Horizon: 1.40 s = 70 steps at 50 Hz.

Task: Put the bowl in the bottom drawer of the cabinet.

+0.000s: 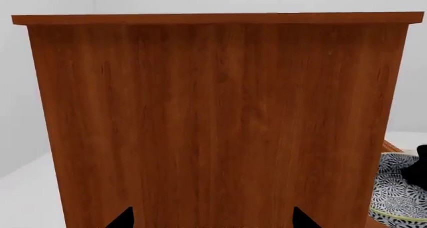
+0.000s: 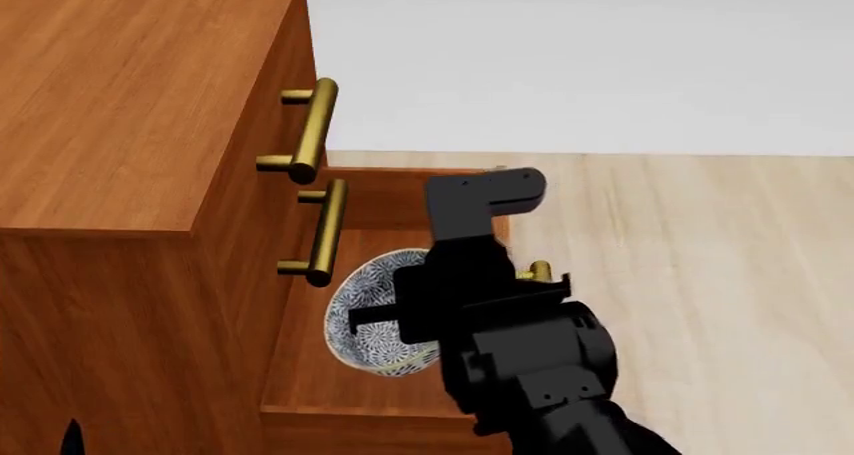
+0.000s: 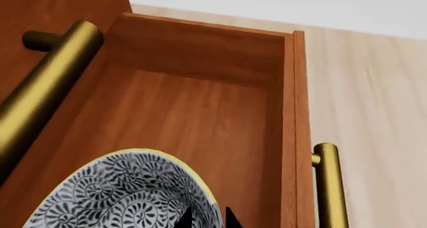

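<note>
The cabinet (image 2: 120, 105) fills the left of the head view, and its bottom drawer (image 2: 320, 375) is pulled out toward the wood floor. The blue-patterned bowl (image 2: 371, 310) sits within the drawer's outline, partly under my right arm (image 2: 507, 315). In the right wrist view my right gripper (image 3: 208, 219) is shut on the bowl (image 3: 120, 198), its yellowish rim pinched between the two tips. Whether the bowl rests on the drawer floor (image 3: 200, 118) cannot be told. My left gripper (image 1: 213, 220) stands open, facing the cabinet's side panel (image 1: 213, 123), with the bowl (image 1: 397, 193) at the frame's edge.
The two upper drawers' brass handles (image 2: 314, 130) (image 2: 324, 233) jut out just above the bowl. The bottom drawer's own handle (image 3: 330, 188) stands on its front wall. Pale wood floor (image 2: 721, 275) and a white surface (image 2: 574, 65) lie beyond.
</note>
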### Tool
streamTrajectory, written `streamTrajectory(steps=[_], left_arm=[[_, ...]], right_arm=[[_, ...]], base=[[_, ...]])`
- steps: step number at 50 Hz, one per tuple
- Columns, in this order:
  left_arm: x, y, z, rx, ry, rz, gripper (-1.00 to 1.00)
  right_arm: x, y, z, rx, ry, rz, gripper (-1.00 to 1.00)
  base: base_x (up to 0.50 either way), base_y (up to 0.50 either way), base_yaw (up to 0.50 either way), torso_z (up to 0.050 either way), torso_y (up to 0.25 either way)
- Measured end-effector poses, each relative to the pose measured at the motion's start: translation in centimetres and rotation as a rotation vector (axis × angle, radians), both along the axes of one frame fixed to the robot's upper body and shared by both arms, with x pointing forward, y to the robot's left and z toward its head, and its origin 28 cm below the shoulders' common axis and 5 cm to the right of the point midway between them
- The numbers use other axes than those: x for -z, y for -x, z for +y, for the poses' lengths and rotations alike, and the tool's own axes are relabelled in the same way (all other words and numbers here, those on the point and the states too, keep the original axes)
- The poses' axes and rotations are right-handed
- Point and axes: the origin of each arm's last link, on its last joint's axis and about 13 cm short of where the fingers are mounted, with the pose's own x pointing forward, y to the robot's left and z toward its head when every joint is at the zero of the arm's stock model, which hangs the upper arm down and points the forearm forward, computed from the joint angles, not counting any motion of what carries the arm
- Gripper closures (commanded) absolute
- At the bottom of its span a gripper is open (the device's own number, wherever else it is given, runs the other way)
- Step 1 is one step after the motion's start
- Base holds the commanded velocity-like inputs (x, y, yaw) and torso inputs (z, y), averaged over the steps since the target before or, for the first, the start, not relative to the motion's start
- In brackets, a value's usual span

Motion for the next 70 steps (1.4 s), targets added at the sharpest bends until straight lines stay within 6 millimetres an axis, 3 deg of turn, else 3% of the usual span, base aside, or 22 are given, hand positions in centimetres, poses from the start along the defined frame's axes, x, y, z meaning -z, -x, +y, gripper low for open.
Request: streamTrajectory(steps=[47, 70], left_arm=[[0.2, 0.0, 0.2, -0.005, 0.005, 0.004, -1.00], [0.1, -0.2, 0.2, -0.007, 0.006, 0.006, -1.00]], right_arm=[[2.0, 0.8, 0.6, -0.019, -0.023, 0.065, 1.00], [2.1, 0.8, 0.6, -0.020, -0.040, 0.078, 1.00]], base=[[0.00, 0.00, 0.00, 0.000, 0.000], [0.00, 0.00, 0.00, 0.000, 0.000]])
